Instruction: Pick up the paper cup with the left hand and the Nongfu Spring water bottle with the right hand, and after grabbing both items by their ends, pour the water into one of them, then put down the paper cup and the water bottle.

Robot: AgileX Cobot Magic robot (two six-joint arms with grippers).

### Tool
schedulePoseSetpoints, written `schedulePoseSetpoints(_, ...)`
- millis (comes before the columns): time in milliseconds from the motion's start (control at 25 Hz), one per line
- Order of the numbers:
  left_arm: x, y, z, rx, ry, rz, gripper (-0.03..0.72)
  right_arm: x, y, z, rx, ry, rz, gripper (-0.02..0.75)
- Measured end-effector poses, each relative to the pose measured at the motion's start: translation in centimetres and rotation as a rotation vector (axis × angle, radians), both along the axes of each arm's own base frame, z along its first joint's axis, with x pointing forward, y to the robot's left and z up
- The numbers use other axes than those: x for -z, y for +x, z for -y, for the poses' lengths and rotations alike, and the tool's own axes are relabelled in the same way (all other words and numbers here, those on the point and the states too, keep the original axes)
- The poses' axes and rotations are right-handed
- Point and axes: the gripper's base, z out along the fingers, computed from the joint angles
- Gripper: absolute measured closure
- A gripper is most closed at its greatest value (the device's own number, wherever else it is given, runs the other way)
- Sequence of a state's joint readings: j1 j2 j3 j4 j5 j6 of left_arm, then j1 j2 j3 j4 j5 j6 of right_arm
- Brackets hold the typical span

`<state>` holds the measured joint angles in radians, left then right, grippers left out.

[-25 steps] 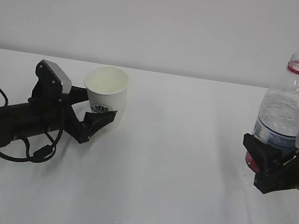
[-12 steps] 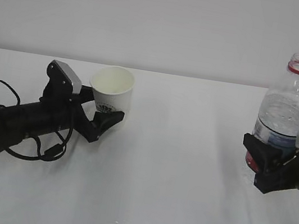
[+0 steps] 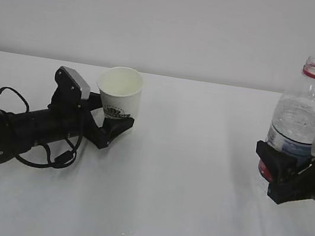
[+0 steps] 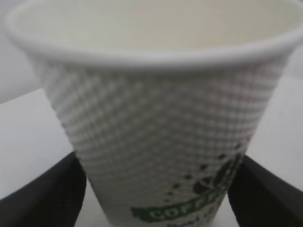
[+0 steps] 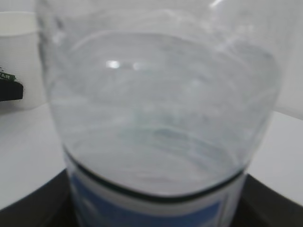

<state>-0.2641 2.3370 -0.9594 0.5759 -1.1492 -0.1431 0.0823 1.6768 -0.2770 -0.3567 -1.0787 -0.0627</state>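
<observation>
The paper cup (image 3: 119,97) is seen upright on the white table (image 3: 179,205) at left, its lower wall flanked by the wide-spread fingers of the left hand (image 3: 110,124), which are not clenched on it. At right, the uncapped Nongfu Spring water bottle (image 3: 299,116), partly filled with water (image 3: 301,120), is grasped upright around its label by the right hand (image 3: 281,170).

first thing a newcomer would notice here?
The uncapped Nongfu Spring water bottle at far right, upright, its lower part in the right gripper. Next, the white paper cup left of centre, between the open fingers of the left gripper, whose arm lies low along the white table.
</observation>
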Motion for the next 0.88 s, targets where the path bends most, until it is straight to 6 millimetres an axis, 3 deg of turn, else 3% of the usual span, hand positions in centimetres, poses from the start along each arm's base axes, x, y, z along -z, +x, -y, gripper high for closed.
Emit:
schedulePoseSetpoints(440, -0.7, 0.7, 1.6, 0.006, -0.04, 0.021, 0.004, 0.0, 0.0, 0.0, 0.0, 0.0, 0.0, 0.255)
schedulePoseSetpoints(680, -0.7, 0.8, 1.5, 0.003, -0.04, 0.021, 0.084, 0.0, 0.0, 0.0, 0.0, 0.0, 0.0, 0.255)
schedulePoseSetpoints(880, -0.7, 0.6, 1.4, 0.001, -0.039, 0.017, 0.102, 0.0, 0.0, 0.0, 0.0, 0.0, 0.0, 0.255)
